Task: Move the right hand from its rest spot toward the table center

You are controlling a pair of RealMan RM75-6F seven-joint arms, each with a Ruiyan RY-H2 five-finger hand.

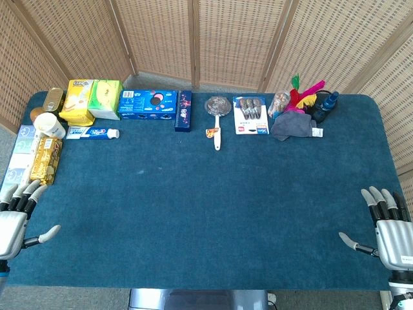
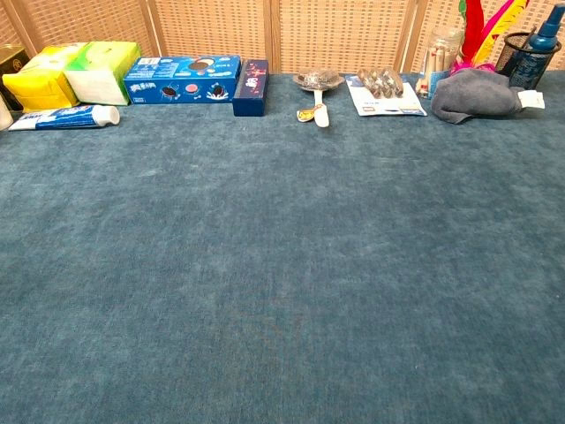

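My right hand [image 1: 387, 223] hovers above the near right corner of the blue table [image 1: 206, 206], fingers straight and apart, thumb pointing left, holding nothing. Far across from it, my left hand [image 1: 18, 216] hovers above the near left corner, also spread and empty. The wide middle of the blue table [image 2: 282, 265] lies between them. Neither hand shows in the chest view.
Along the far edge stand a yellow and green tissue pack [image 1: 93, 98], a blue biscuit box [image 1: 147, 104], a toothpaste tube [image 1: 92, 133], a strainer [image 1: 217, 108], a cutlery pack [image 1: 250, 115], a grey cloth [image 1: 293, 125] and a feather cup [image 1: 303, 97]. Snack packs [image 1: 45, 160] line the left edge.
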